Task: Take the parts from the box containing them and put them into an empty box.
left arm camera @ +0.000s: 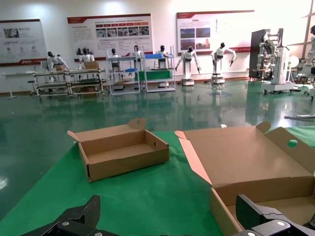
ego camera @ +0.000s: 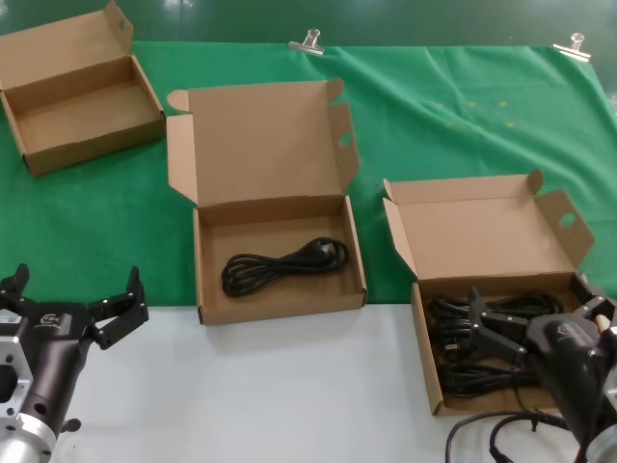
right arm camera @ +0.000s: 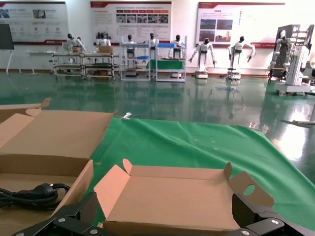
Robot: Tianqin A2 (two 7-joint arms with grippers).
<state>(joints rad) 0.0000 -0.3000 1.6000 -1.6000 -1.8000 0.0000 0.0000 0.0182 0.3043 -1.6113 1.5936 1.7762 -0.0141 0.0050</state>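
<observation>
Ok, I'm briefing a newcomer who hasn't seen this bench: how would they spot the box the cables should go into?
On the green cloth sit three open cardboard boxes. Take the middle box, straddling the cloth's front edge. It has the tallest, squarish lid and holds one coiled black cable; the far-left box has nothing inside, and the right box, under the right gripper, is heaped with cables.

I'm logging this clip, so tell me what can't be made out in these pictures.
- Source box: the cable count; the right gripper covers the tangle in the head view.
- Far-left box: part of its floor, behind its front wall.
- Cable on the white surface: cut off by the picture's edge.
</observation>
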